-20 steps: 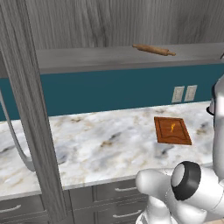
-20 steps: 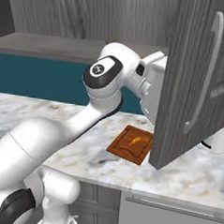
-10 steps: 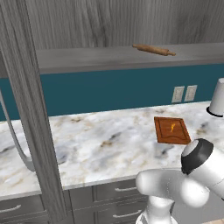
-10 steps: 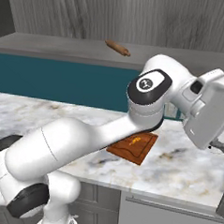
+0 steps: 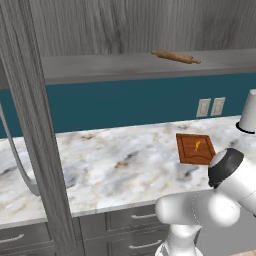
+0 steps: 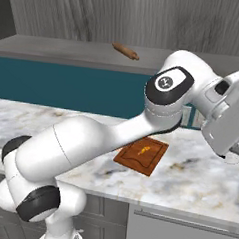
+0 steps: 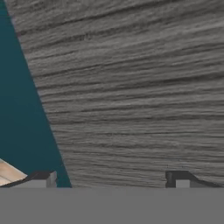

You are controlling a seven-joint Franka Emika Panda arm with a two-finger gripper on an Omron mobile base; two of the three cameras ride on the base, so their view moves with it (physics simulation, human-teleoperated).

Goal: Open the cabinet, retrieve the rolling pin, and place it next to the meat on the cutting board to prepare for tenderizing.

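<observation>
Hand (image 7: pixel 109 180) agape, prob. facing cabinet (image 7: pixel 140 87)

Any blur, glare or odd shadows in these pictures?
Left base view: soft overall, no glare; the cutting board casts no visible shadow on the counter. Right base view: sharp enough, the rolling pin readable. Hand view: smeared grey wood grain close up, open gripper.

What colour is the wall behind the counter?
Dark teal wall; the left base view shows it best.
</observation>
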